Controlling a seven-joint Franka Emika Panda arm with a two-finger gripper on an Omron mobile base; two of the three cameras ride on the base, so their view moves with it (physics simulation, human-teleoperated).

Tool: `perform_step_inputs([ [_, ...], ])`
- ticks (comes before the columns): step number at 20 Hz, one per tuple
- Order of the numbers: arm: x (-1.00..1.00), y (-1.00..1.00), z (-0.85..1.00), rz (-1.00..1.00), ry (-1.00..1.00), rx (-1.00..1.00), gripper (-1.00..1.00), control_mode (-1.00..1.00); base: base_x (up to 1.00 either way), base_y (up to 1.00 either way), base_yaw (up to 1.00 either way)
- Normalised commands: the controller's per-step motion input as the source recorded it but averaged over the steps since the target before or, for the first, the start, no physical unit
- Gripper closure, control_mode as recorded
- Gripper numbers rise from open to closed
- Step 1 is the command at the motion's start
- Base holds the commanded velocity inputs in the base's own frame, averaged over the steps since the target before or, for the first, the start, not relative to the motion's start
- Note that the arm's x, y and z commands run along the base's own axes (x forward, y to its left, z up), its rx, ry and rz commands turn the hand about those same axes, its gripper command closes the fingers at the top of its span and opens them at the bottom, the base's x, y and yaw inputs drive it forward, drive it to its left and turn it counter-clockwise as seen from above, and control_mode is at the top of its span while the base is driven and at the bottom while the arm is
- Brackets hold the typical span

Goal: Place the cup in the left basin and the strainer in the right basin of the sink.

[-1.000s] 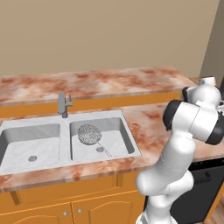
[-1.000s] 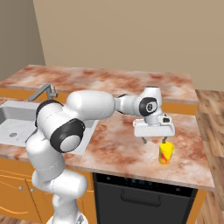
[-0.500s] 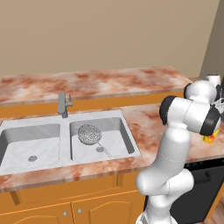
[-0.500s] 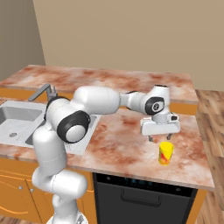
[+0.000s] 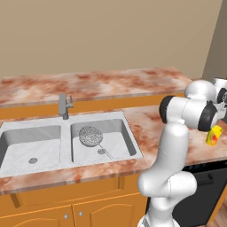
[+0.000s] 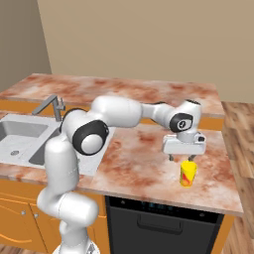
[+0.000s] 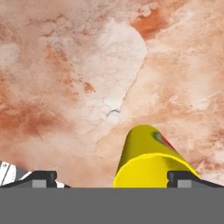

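Since the earlier pictures the arm has swung further out to the right over the counter, and the pincer has come down closer over the cup; cup and strainer lie where they lay.

Left base view: the white arm hides most of the hand, and the cup (image 5: 213,135) peeks out yellow with its red mark just past the elbow, on the marbled counter (image 5: 146,119). Far off to the pincer's left lies the sink (image 5: 66,142). The strainer (image 5: 90,135) rests in the right basin (image 5: 122,142), its thin handle pointing toward the drain. The left basin (image 5: 17,146) lies beyond it, and the faucet (image 5: 64,105) stands at the back rim between the two.

Right base view: the pincer (image 6: 181,158) hangs above the cup (image 6: 187,173) and off to its left, fingers pointing down, jaws spread wide, holding nothing. The cup stands upright on the counter (image 6: 134,163), just below the fingertips and not gripped. The faucet (image 6: 49,105) and sink (image 6: 22,136) are well apart, back along the arm.

Hand view: the cup (image 7: 151,159) sits low and to the right, reaching under the right fingertip, with the counter (image 7: 87,78) beneath. The jaws stand wider than the cup.
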Motion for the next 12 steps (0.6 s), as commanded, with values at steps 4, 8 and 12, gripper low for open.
perform_step_inputs([
  [4,0.17,-0.09,-0.11,-0.05,-0.05,-0.01,-1.00,-1.00,0.00,0.00,0.00],
  [8,0.07,-0.05,-0.17,-0.05,-0.08,-0.03,-1.00,-1.00,0.00,0.00,0.00],
  [12,0.00,-0.01,-0.31,-0.06,-0.05,-0.08,-1.00,-1.00,0.00,0.00,0.00],
])
